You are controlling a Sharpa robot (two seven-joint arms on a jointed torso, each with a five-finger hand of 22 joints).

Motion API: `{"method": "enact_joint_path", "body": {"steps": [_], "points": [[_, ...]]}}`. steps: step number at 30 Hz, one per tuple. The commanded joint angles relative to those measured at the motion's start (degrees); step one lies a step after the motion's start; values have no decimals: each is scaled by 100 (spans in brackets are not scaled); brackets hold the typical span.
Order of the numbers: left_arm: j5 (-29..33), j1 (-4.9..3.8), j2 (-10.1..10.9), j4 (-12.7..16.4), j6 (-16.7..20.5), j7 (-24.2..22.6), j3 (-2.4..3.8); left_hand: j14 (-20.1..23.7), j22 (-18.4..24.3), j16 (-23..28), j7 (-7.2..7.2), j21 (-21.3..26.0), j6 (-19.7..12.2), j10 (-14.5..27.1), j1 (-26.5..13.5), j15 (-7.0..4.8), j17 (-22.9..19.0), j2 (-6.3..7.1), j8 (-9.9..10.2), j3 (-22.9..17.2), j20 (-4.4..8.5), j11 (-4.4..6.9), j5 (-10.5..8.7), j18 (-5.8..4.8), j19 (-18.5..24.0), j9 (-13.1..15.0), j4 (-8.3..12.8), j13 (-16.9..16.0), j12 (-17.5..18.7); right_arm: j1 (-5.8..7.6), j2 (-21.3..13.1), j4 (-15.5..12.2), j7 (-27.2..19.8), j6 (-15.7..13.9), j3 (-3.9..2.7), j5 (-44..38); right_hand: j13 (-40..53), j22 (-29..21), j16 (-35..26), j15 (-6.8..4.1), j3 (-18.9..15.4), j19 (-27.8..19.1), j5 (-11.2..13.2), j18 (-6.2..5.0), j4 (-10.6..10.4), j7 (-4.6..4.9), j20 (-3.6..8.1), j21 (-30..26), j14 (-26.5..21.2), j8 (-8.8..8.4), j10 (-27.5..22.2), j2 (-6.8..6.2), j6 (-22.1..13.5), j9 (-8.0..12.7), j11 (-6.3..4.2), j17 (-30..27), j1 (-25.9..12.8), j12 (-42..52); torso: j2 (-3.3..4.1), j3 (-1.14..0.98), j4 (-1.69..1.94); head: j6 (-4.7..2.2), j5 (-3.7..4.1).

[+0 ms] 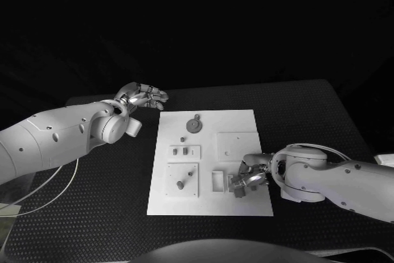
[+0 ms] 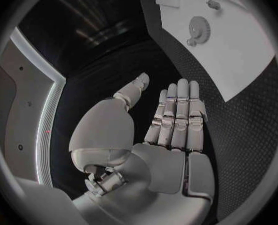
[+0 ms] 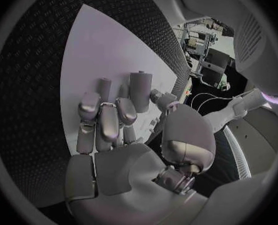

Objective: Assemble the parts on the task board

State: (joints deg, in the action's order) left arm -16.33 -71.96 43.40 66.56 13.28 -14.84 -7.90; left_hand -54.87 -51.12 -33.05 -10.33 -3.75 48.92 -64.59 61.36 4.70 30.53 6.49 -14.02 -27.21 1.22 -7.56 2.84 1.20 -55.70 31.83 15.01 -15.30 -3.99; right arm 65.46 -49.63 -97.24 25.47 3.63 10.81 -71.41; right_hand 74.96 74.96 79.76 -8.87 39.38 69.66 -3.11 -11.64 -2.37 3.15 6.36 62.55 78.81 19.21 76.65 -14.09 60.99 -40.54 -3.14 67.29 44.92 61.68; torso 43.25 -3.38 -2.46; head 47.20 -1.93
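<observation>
We are working at the near right part of the task board, the white plate lying in the middle of the black table. Our right hand is hovering low over that corner, just beside a small frame-shaped part, and its fingers are curling inward. In the right wrist view a small cylinder is standing just past the fingertips, but we cannot tell whether the hand is pinching it or only reaching beside it. Our left hand is waiting at the far left corner of the board, off the plate, holding nothing, with its fingers stretched flat and close together. Other parts are lying on the board: a round gear-like part near the far edge, a square plate at the right, a small block with 2 pegs, and a base with pegs at the near left. We judge that the step in hand is picking up or seating a small piece at the near right corner. The next move is calling for a secure pinch on that piece, then a careful alignment over its seat, because a tilted piece could jam or slip.
</observation>
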Motion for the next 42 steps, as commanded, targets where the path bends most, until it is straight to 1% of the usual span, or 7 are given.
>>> {"method": "enact_joint_path", "body": {"steps": [1, 6, 8, 12, 21, 34, 42], "points": [[-17, -4, -5, 12, -64, -50, 2, -46, 9, 40, -16, -20, -21, -10, -54, 1, 9, -18, -25, 2, -28, -30, 16, 7, -14, -9, -24, 9, 5, -69, 14, 33, 30, 144, 47, -84, 222, 71, 40, 0, -46, -35, 3, -336, 287, 24, -12, -20, -43, -122, -45, 225, 31, -12, 22, -18, 187, -22, 0, 3, 2, 17, -8], [-17, -4, -4, 11, -63, -52, 2, -46, 10, 42, -17, -20, -23, -10, -53, 1, 11, -18, -24, 1, -28, -31, 15, 7, -13, -10, -25, 10, 5, -69, -5, 44, 114, 44, 47, -214, 175, 76, 57, 15, -188, -75, -1, -336, 1245, 39, -67, -27, -80, -198, -71, 841, 71, -14, 29, -102, 322, -25, -2, 9, -5, 22, -7], [-17, -4, -2, 14, -66, -50, 2, -46, 11, 43, -18, -20, -23, -9, -53, 1, 13, -18, -24, 1, -28, -31, 15, 8, -13, -10, -25, 10, 6, -69, -17, 47, 132, 16, 47, -208, 149, 70, 60, 19, -180, -69, 0, -336, 1500, 37, -88, -36, -89, -222, -77, 951, 96, -12, 34, -136, 288, -35, -2, 11, -5, 26, -12], [-17, -4, -3, 8, -63, -50, 2, -46, 11, 45, -18, -20, -24, -9, -52, 1, 14, -18, -24, 1, -28, -31, 15, 8, -13, -10, -26, 11, 6, -67, -42, 20, 138, -4, 46, -71, 136, 63, 69, 18, -142, -54, 1, -336, 1643, 35, -103, -45, -88, -240, -66, 1073, 124, -10, 29, -156, 233, -20, -1, 11, -4, 30, -14], [-17, -4, -6, 3, -60, -47, 2, -47, 13, 49, -21, -20, -25, -9, -53, 1, 19, -19, -24, 0, -28, -31, 15, 7, -13, -11, -29, 13, 6, 53, -127, -77, 128, -29, 43, 228, 128, 58, 100, 16, -100, -29, 2, -336, 1702, 27, -128, -51, -74, -265, -28, 1210, 179, -7, 24, -162, 49, 29, 1, 11, -2, 35, -10], [-17, -4, -16, -1, -61, -39, 2, -49, 15, 54, -22, -21, -25, -9, -49, 1, 25, -19, -25, -3, -28, -31, 15, 8, -13, -12, -30, 15, 5, 288, -213, -322, 100, -390, 5, 759, 130, 60, 116, 11, -82, -16, 2, -336, 1718, 20, -129, -49, -68, -271, -6, 1199, 209, -5, 18, -162, -3, 59, 2, 7, -2, 15, -11], [-16, -6, -32, -1, -64, -31, 2, -49, 17, 57, -23, -21, -26, -9, -52, 1, 29, -18, -25, -3, -29, -32, 15, 7, -13, -13, -34, 16, 5, 417, 22, -179, 188, -370, 3, 1295, 105, 52, 125, 5, -67, 1, 2, -336, 1570, 16, -133, -62, -78, -304, -8, 1179, 234, 10, 13, -196, -199, 50, 4, 15, 2, 27, -19]]}}
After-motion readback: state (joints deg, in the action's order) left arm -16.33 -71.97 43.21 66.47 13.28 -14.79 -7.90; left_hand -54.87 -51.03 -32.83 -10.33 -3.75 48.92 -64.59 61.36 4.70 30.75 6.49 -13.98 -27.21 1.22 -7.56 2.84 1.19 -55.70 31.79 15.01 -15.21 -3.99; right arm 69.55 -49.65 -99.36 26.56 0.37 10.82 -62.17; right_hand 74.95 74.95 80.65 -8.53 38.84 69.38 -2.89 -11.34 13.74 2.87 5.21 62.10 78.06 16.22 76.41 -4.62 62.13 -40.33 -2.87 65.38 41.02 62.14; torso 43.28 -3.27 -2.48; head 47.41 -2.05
